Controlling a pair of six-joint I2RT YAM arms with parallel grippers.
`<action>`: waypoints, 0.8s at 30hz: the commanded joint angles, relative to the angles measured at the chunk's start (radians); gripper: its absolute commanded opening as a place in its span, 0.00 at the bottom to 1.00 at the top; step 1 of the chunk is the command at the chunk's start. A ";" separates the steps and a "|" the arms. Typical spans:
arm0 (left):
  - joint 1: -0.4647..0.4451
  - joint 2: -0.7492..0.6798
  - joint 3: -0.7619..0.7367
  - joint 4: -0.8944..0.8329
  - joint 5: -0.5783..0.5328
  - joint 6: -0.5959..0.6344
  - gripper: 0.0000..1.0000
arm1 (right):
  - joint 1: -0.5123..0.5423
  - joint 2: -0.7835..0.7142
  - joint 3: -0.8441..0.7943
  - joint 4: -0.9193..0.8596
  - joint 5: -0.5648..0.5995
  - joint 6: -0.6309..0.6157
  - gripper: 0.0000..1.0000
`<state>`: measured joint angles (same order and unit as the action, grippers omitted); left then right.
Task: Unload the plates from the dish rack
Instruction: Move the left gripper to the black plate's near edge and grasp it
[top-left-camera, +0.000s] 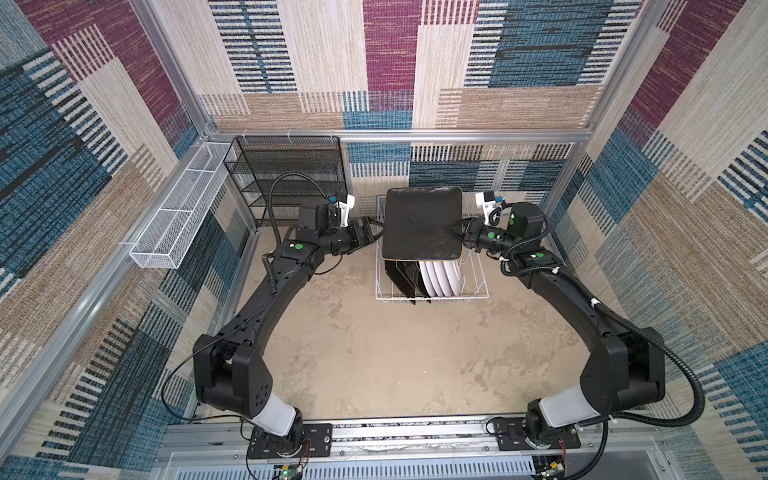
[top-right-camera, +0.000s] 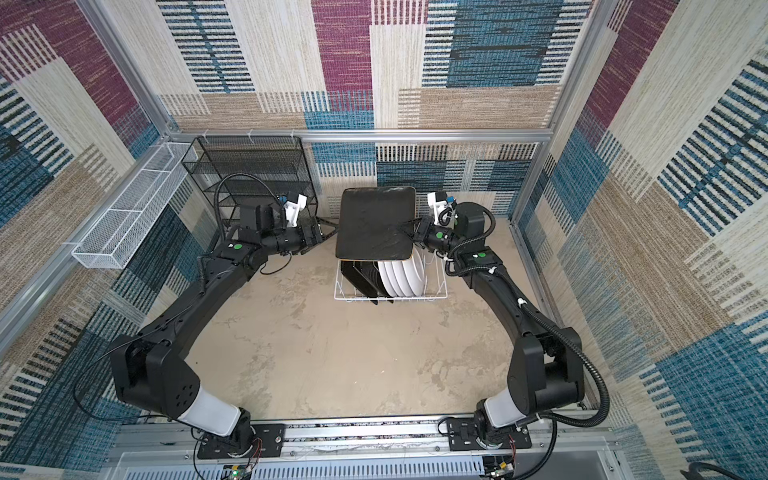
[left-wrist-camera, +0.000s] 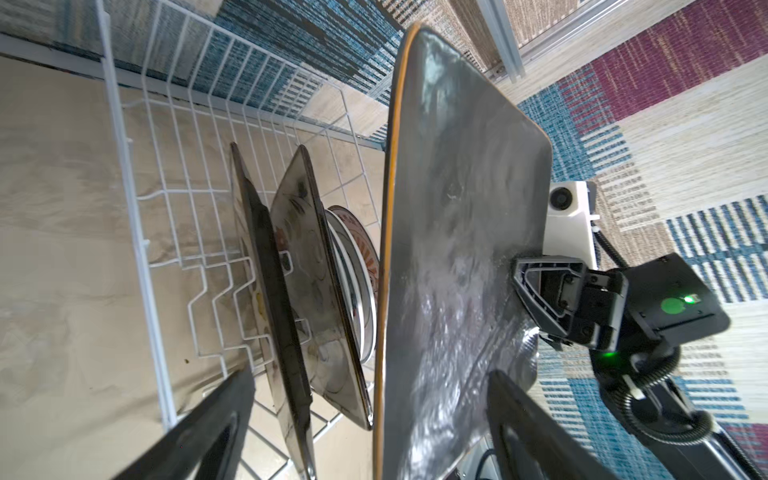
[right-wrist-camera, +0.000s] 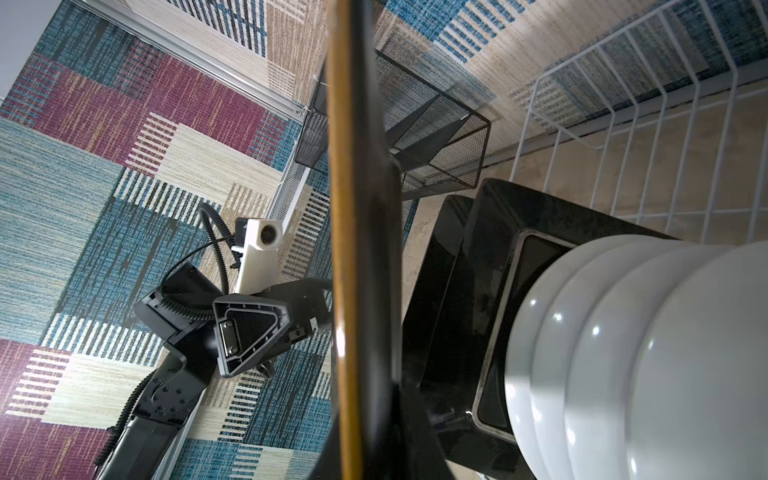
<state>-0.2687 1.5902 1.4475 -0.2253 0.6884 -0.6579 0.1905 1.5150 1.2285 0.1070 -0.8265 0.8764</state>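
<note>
Gripping the black-backed square plate (top-left-camera: 422, 224) by its right edge, the right gripper (top-left-camera: 456, 232) held it above the dish rack (top-left-camera: 474, 283); left gripper (top-left-camera: 376, 229) jaws stood apart, straddling its left edge.

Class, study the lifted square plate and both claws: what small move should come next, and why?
Probably close the left claw on the edge of the square plate. Its open jaws straddle that edge, while the right claw alone pinches the opposite edge, holding the plate above the dish rack.
</note>
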 joint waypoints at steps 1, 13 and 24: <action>0.000 0.034 0.015 0.058 0.117 -0.073 0.87 | 0.001 0.007 0.002 0.176 -0.053 0.030 0.00; -0.001 0.095 -0.018 0.284 0.281 -0.226 0.78 | 0.001 0.074 0.009 0.229 -0.153 0.076 0.00; -0.007 0.119 0.009 0.264 0.332 -0.219 0.55 | 0.004 0.097 0.017 0.275 -0.196 0.079 0.00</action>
<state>-0.2729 1.7092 1.4494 0.0029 0.9794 -0.8650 0.1925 1.6138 1.2327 0.2127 -0.9733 0.9398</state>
